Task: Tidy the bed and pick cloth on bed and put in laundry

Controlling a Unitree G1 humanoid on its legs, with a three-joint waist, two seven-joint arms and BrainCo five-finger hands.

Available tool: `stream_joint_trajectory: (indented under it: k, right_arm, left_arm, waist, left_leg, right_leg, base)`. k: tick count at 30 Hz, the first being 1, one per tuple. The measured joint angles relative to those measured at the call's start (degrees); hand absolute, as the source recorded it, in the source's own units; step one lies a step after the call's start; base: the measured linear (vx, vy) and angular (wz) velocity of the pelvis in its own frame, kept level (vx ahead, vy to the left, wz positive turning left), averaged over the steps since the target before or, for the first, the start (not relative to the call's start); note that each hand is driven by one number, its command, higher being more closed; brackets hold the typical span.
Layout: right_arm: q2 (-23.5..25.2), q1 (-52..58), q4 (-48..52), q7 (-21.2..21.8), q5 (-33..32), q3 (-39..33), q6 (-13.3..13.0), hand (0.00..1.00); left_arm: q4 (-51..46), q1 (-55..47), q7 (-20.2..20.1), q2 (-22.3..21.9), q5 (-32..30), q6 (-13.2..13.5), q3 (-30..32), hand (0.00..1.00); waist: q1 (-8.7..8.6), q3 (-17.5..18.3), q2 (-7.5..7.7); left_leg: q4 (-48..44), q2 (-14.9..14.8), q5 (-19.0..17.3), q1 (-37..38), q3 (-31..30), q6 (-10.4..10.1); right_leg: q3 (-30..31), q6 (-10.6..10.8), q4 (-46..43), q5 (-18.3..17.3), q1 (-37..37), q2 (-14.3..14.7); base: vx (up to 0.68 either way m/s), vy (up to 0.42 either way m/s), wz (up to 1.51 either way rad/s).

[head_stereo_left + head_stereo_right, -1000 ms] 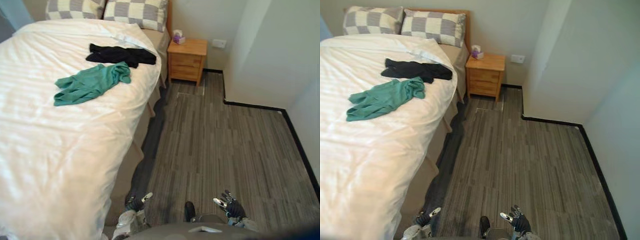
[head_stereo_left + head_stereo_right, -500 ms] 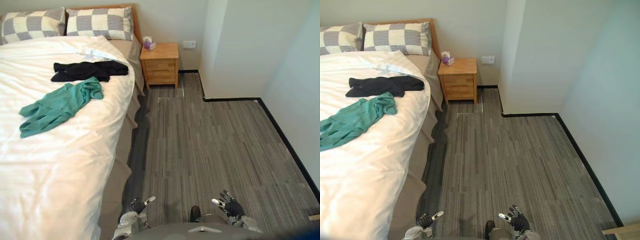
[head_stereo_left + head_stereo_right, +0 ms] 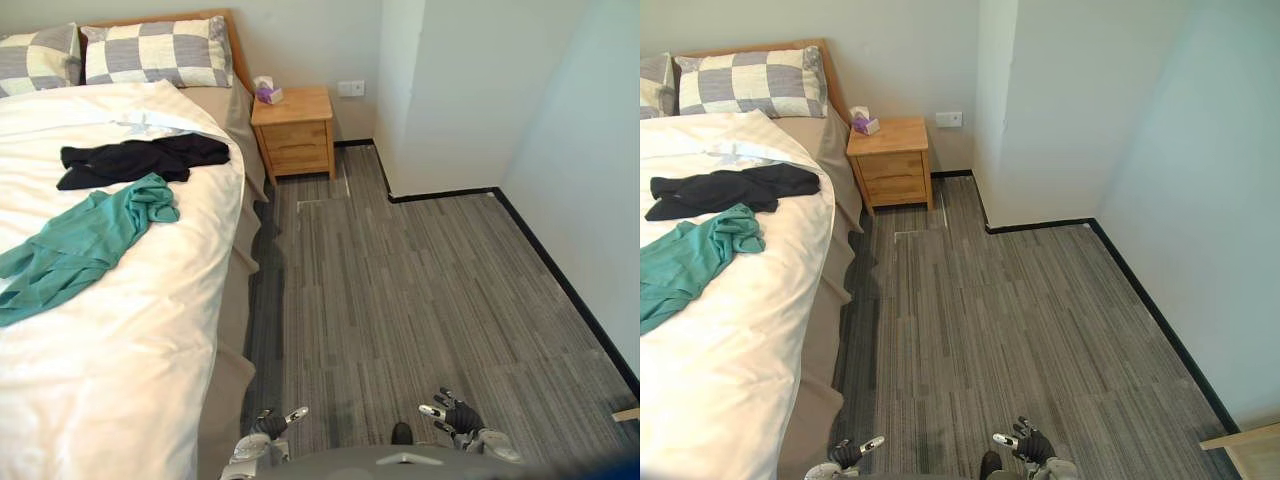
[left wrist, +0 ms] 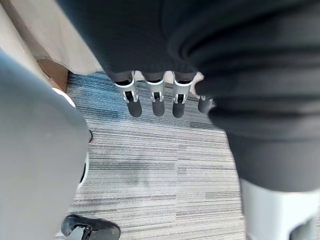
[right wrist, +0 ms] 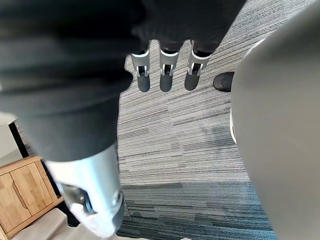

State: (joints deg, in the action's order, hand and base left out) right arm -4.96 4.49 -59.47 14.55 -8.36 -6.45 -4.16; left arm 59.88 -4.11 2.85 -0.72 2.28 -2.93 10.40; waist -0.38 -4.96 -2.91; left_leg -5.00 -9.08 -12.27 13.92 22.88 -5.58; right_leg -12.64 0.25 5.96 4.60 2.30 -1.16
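The green cloth (image 3: 80,245) and the black cloth (image 3: 140,158) are seen lying on the white duvet of the bed (image 3: 130,360). The black one lies nearer the checked pillows (image 3: 155,50), and the two are just beside each other, perhaps touching. The left hand (image 3: 270,425) and the right hand (image 3: 455,412) are held low over the striped floor (image 3: 420,290), well apart from both cloths. In the wrist views the fingers (image 4: 157,97) of the left and the fingers (image 5: 165,75) of the right are shown straight and relaxed, with nothing held. Several risks can be judged from here. Because the cloths lie close to the bed's edge, only a short reach over the mattress would be needed, but balance could still be upset by it. If the fingers are closed too deep, the duvet could be pinched with the cloth and dragged out of order, so the tidying would be undone. Since the garments lie so close, both might be caught in one grasp and one dropped on the way. A trailing sleeve could be stepped on, and the nightstand (image 3: 293,130) with its tissue box (image 3: 267,92) could be knocked if the bed is approached too near its head.
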Motion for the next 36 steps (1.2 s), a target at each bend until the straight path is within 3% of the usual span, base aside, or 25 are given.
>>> stream_joint_trajectory:
  k: [4, 9, 13, 14, 16, 18, 19, 20, 23, 26, 28, 29, 30, 32, 34, 36]
  right_arm:
    - [0.6, 0.8, 0.0, -1.4, -1.7, -1.7, -2.1, 0.00]
    - [2.6, 2.5, 0.7, -3.2, -4.2, -6.8, -5.1, 0.00]
    - [4.0, 2.5, 0.8, -3.7, -4.4, -9.1, -5.5, 0.00]
    - [4.4, 2.5, 1.0, -3.6, -4.3, -9.0, -5.5, 0.00]
    - [4.6, 2.5, 1.2, -3.5, -4.2, -8.7, -5.4, 0.00]
    - [4.0, 2.6, 1.4, -3.5, -4.2, -8.3, -5.3, 0.00]
    - [3.9, 2.6, 2.0, -3.5, -4.2, -8.0, -5.0, 0.00]
    - [3.9, 2.5, 2.7, -3.5, -4.1, -7.7, -5.0, 0.00]
    - [3.9, 2.4, 3.0, -3.5, -3.8, -7.7, -4.9, 0.00]
    - [3.9, 2.6, 3.6, -3.4, -3.8, -7.7, -5.0, 0.00]
    - [3.2, 3.8, 4.7, -3.3, -3.7, -7.4, -5.5, 0.00]
    - [2.6, 3.6, 5.2, -3.0, -3.2, -6.7, -5.5, 0.00]
    - [3.2, 4.2, 5.8, -2.8, -2.7, -6.2, -5.6, 0.00]
    - [4.3, 4.5, 5.6, -2.7, -1.4, -6.0, -5.7, 0.00]
    - [4.1, 4.5, 5.5, -2.5, 0.0, -5.5, -5.5, 0.00]
    - [4.1, 4.5, 5.5, -2.7, 1.2, -5.6, -5.3, 0.00]
  left_arm:
    - [-0.1, -0.9, -0.8, 0.0, 6.1, 2.3, 1.6, 0.00]
    - [-0.1, -1.8, -4.5, -0.1, 15.4, 6.5, 4.2, 0.00]
    - [-0.2, -2.4, -5.1, 0.1, 19.8, 7.9, 7.0, 0.00]
    - [-0.7, -2.5, -5.0, 0.3, 20.0, 8.3, 7.9, 0.00]
    - [-2.5, -3.0, -5.0, 0.3, 20.8, 8.5, 8.3, 0.00]
    - [-3.0, -2.9, -4.9, -0.2, 20.8, 8.7, 8.9, 0.00]
    - [-3.2, -2.7, -4.9, -0.2, 20.8, 8.7, 8.8, 0.00]
    - [-3.6, -2.6, -4.8, -0.3, 20.8, 8.5, 8.7, 0.00]
    - [-4.2, -2.8, -4.9, -0.6, 20.8, 8.3, 8.6, 0.00]
    - [-4.5, -2.8, -4.9, -0.7, 20.8, 8.2, 8.7, 0.00]
    - [-4.7, -2.8, -4.9, -1.6, 21.0, 8.1, 8.9, 0.00]
    - [-4.7, -3.1, -4.9, -1.7, 21.4, 8.0, 9.0, 0.00]
    - [-4.8, -3.1, -5.0, -1.1, 21.4, 7.9, 8.9, 0.00]
    - [-5.1, -3.1, -5.0, -0.3, 21.7, 7.5, 9.0, 0.00]
    - [-5.0, -3.4, -5.1, -0.7, 21.9, 7.2, 9.0, 0.00]
    - [-5.0, -3.6, -5.6, -0.8, 21.9, 7.2, 8.8, 0.00]
  waist:
    - [0.18, -0.3, 0.23]
    - [1.38, -1.6, 0.74]
    - [1.58, -2.7, 1.92]
    - [1.72, -3.2, 2.84]
    - [2.31, -3.4, 3.20]
    - [2.79, -3.9, 2.31]
    - [2.87, -4.3, 1.95]
    - [2.91, -4.6, 2.30]
    - [3.20, -4.7, 2.38]
    - [3.21, -4.9, 2.36]
    - [3.33, -4.8, 0.52]
    - [4.19, -4.7, -0.28]
    - [4.18, -4.9, 0.78]
    - [4.61, -4.7, 2.49]
    - [4.47, -4.0, 2.25]
    - [4.84, -3.3, 2.28]
  left_leg:
    - [-0.2, -0.1, 0.0, -1.0, -1.1, 0.0]
    - [-1.3, -0.3, 0.0, -2.8, -2.8, 0.0]
    - [-5.5, -0.9, 0.0, -5.0, -2.9, 0.0]
    - [-11.0, -1.5, 0.0, -7.3, -2.9, 0.0]
    - [-23.2, -3.6, 0.1, -12.8, -3.5, 0.2]
    - [-35.0, -6.0, 2.6, -18.1, -7.0, 3.3]
    - [-41.3, -6.9, 6.0, -20.6, -9.1, 3.2]
    - [-45.7, -6.9, 6.8, -22.9, -10.6, 2.2]
    - [-40.5, -5.4, 0.3, -23.5, -10.2, 1.3]
    - [-26.7, -3.5, -0.4, -23.2, -7.5, 1.2]
    - [-16.6, -3.2, 0.7, -21.8, -7.1, 2.0]
    - [-15.8, -3.4, 0.7, -21.7, -5.2, 2.7]
    - [-14.6, -2.3, 0.5, -20.7, -4.2, 2.7]
    - [-14.8, -0.1, 0.1, -20.0, -2.3, 4.0]
    - [-16.6, 0.2, -1.2, -19.7, -0.7, 6.1]
    - [-16.0, 0.9, -1.6, -18.6, 0.3, 6.2]
  right_leg:
    - [-1.0, -0.1, 0.0, -0.1, -0.4, -0.2]
    - [-3.1, -0.2, 0.0, -0.4, -0.9, -0.5]
    - [-3.9, -0.2, 0.0, -1.0, -0.9, -0.8]
    - [-3.9, -0.3, 0.0, -1.1, -0.9, -1.3]
    - [-4.1, -0.9, -0.1, -1.5, -0.7, -1.5]
    - [-5.0, -1.3, -0.1, -1.7, 0.3, -0.7]
    - [-5.4, -1.4, -0.4, -1.8, 1.4, -0.5]
    - [-4.1, -2.0, -1.1, -2.4, 2.4, -0.5]
    - [-1.5, -1.4, -3.6, -4.0, 2.3, -1.5]
    - [0.4, -0.3, -4.1, -4.7, 1.6, -2.7]
    - [1.2, 0.9, -3.1, -4.9, 1.5, -2.1]
    - [1.3, 2.1, -7.0, -5.4, 1.0, -2.1]
    - [0.9, 2.1, -13.6, -8.3, 0.4, -3.5]
    - [0.9, 3.3, -13.4, -11.9, 2.0, -5.6]
    - [1.0, 4.0, -12.2, -12.5, 3.3, -6.8]
    - [1.1, 4.1, -11.6, -12.4, 4.0, -7.5]
  base:
    - [0.00, 0.001, 0.14]
    - [0.00, 0.009, 0.16]
    - [0.00, -0.004, 0.02]
    - [0.01, -0.050, -0.20]
    - [0.00, -0.048, -0.28]
    - [0.04, -0.038, -0.28]
    - [0.13, -0.007, -0.26]
    - [0.12, 0.013, -0.26]
    - [0.15, 0.050, -0.37]
    - [0.11, 0.150, -0.32]
    - [0.09, 0.194, -0.44]
    - [0.20, 0.162, -0.46]
    - [0.24, 0.141, -0.35]
    - [0.26, 0.089, -0.24]
    - [0.22, 0.105, -0.20]
    - [0.19, 0.099, -0.11]
